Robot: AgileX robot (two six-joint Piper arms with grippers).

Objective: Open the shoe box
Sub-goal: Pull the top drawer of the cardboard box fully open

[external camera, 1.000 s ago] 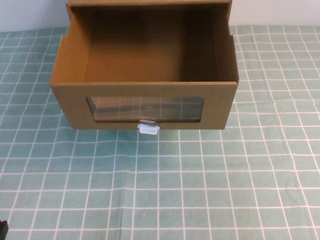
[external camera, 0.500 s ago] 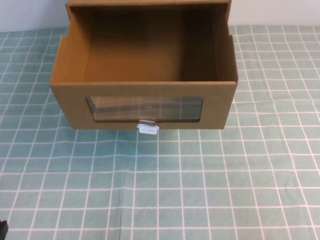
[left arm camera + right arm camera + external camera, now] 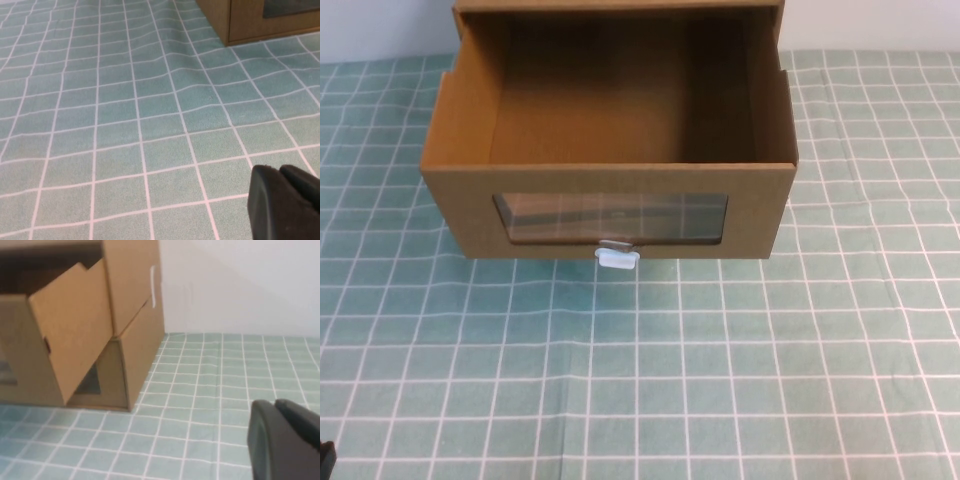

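Note:
The brown cardboard shoe box point(image 3: 610, 185) stands at the back middle of the table, its drawer pulled out toward me and empty inside. The drawer front has a clear window point(image 3: 610, 218) and a small white pull tab point(image 3: 617, 259) below it. My left gripper point(image 3: 279, 170) hovers low over the cloth, off the box's front left corner point(image 3: 245, 20), fingers pressed together and holding nothing. My right gripper point(image 3: 274, 404) is shut and empty too, well to the right of the box point(image 3: 75, 340). Neither gripper touches the box.
A green cloth with a white grid point(image 3: 720, 380) covers the table. The box's outer sleeve point(image 3: 620, 6) sits against the white wall point(image 3: 240, 285) at the back. A dark bit of the left arm point(image 3: 325, 458) shows at the near left corner.

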